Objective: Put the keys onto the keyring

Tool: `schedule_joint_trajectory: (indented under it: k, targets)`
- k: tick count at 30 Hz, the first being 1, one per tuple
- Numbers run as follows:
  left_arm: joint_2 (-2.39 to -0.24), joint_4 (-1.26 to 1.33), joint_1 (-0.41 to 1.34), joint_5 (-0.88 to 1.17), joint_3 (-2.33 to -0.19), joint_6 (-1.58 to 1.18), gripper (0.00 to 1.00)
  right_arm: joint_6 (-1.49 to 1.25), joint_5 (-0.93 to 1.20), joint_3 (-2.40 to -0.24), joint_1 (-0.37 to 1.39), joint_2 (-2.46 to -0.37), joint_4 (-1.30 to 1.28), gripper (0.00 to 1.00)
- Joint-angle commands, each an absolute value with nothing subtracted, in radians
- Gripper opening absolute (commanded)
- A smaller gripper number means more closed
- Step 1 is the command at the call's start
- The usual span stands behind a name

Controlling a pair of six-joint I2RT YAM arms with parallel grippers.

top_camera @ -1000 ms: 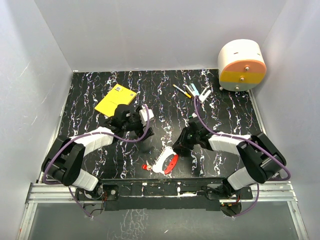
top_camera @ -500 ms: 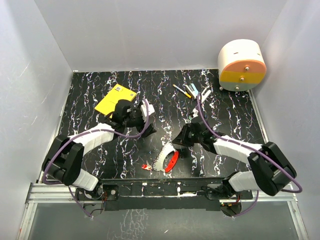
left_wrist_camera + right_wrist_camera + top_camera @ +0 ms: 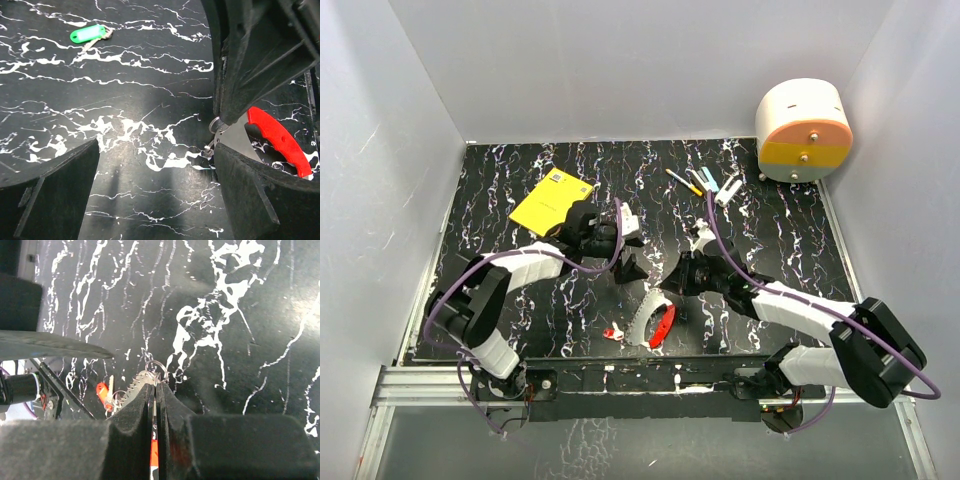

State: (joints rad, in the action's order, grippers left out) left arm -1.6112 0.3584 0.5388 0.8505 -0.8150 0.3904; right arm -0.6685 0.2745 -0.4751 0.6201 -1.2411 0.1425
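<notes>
My right gripper [image 3: 672, 284] is shut on a flat red and whitish-silver key [image 3: 654, 322]; in the right wrist view [image 3: 156, 390] its red edge shows between the pads. A small metal keyring [image 3: 156, 367] sits at the key's toothed silver tip [image 3: 134, 385]. A smaller red key [image 3: 612, 333] with its own ring lies on the table near the front edge and also shows in the right wrist view [image 3: 102, 393]. My left gripper [image 3: 625, 264] is open and empty, just left of the right one. In the left wrist view [image 3: 155, 192] the ring [image 3: 216, 124] and red key [image 3: 277, 141] lie by its right finger.
A flat yellow object [image 3: 552, 200] lies at the back left. Pens and markers [image 3: 705, 182] lie at the back right beside a round white and orange container [image 3: 803, 130]. A green key tag [image 3: 87, 35] lies on the black marbled table [image 3: 780, 230].
My left gripper has moved right, close to the right gripper. My right gripper has risen with the red and silver key in it.
</notes>
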Motion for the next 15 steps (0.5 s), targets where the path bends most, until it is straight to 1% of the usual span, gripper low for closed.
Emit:
schedule_joint_trajectory:
  k: [1,10,15]
  targets:
    - [-1.641,0.445,0.543,0.972,-0.801,0.352,0.96,-0.628,0.261,-0.471,0.65,-1.192,0.266,0.08]
    - [-1.662,0.434,0.554,1.087,-0.793,0.363,0.96,-0.61,0.22,-0.469,0.704,-1.162,0.292,0.08]
    - [-1.657,0.319,0.56,1.144,-0.815,0.414,0.96,-0.603,0.205,-0.471,0.713,-1.151,0.299,0.08]
